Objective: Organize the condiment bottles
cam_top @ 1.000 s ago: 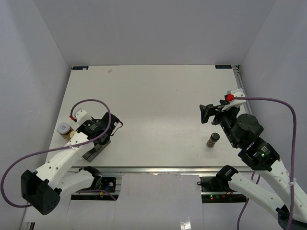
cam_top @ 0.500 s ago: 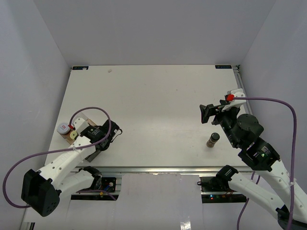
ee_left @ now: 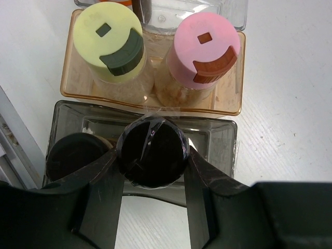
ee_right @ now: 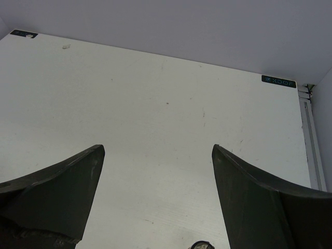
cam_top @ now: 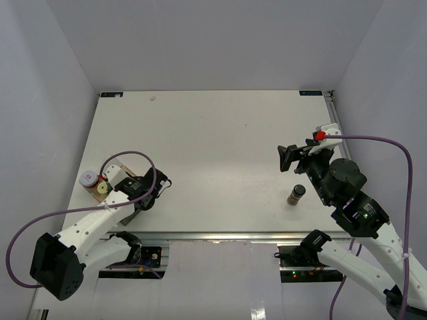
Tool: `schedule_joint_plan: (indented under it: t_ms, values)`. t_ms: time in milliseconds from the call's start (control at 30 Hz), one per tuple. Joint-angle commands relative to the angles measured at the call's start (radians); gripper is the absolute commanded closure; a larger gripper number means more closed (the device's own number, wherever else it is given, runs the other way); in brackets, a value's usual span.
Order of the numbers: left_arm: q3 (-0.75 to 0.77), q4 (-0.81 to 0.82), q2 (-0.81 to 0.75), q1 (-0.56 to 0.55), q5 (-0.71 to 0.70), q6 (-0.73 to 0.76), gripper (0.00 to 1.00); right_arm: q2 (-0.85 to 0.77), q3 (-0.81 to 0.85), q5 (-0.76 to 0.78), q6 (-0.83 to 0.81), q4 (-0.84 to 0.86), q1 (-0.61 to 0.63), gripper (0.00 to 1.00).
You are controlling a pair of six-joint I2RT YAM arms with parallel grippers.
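Observation:
My left gripper [ee_left: 152,158] is shut on a black-capped condiment bottle [ee_left: 151,144], holding it upright over a smoky grey tray [ee_left: 224,136]. A second black-capped bottle [ee_left: 72,157] stands in that tray to its left. Just beyond, an amber tray [ee_left: 234,98] holds a yellow-capped bottle [ee_left: 108,37] and a pink-capped bottle [ee_left: 205,44]. In the top view one dark-capped bottle [cam_top: 295,195] stands alone near the front right. My right gripper [cam_top: 288,159] hovers open behind it, with nothing between its fingers [ee_right: 62,179]; only that bottle's cap [ee_right: 201,245] peeks in at the bottom edge.
A clear tray [ee_left: 231,11] sits behind the amber one. In the top view a white-capped bottle [cam_top: 87,178] stands at the left end of the trays, close to the table's left edge. The metal rail [cam_top: 220,235] runs along the front edge.
My left arm has come down a little with the black-capped bottle, bringing it lower over the trays. The right arm and the lone bottle have not moved.

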Motion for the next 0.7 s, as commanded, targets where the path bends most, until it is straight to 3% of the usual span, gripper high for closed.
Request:
schedule_joint_plan:
  t_ms: [0, 167, 400, 600, 667]
  values:
    - [-0.017, 0.049, 0.008, 0.005, -0.044, 0.002, 1.00, -0.001, 0.008, -0.001, 0.000, 0.049, 0.006, 0.09]
    - [-0.029, 0.072, 0.043, 0.005, -0.042, -0.016, 1.00, -0.008, 0.005, -0.001, -0.002, 0.049, 0.006, 0.09]
    - [-0.023, 0.033, 0.096, 0.005, -0.045, -0.072, 0.85, -0.022, -0.001, 0.001, 0.000, 0.049, 0.006, 0.09]
    - [-0.027, 0.043, 0.087, 0.005, -0.045, -0.070, 0.57, -0.027, -0.006, 0.001, 0.000, 0.051, 0.007, 0.09]
    - [-0.029, 0.047, 0.087, 0.005, -0.042, -0.068, 0.52, -0.028, -0.008, 0.002, 0.000, 0.051, 0.007, 0.09]
